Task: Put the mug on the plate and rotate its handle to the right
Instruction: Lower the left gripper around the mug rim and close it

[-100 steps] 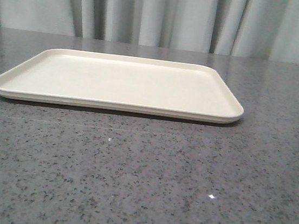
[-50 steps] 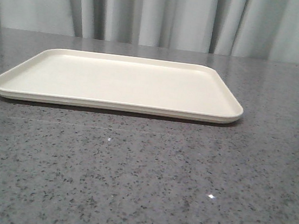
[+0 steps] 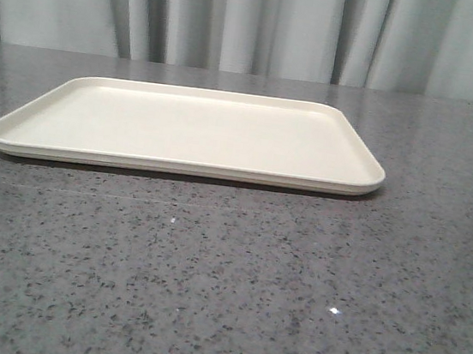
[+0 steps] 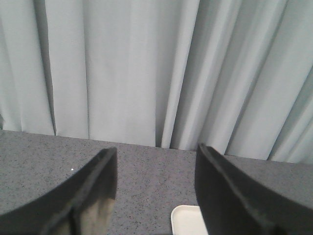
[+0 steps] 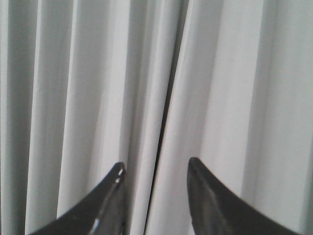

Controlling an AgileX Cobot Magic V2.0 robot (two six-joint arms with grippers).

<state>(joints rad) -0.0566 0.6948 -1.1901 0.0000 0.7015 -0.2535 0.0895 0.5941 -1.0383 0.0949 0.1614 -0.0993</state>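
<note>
The cream rectangular plate (image 3: 189,131) lies flat on the grey speckled table, centre-left in the front view, with nothing on it. One rounded corner of it also shows in the left wrist view (image 4: 185,219). The mug and its handle are out of view. My left gripper (image 4: 156,156) is open and empty, above the table near that plate corner. My right gripper (image 5: 155,169) is open and empty, facing the curtain. Neither gripper shows in the front view.
The grey speckled table (image 3: 232,280) runs from the front edge of the view back to a pale pleated curtain (image 3: 256,20). The curtain also fills the right wrist view (image 5: 98,73).
</note>
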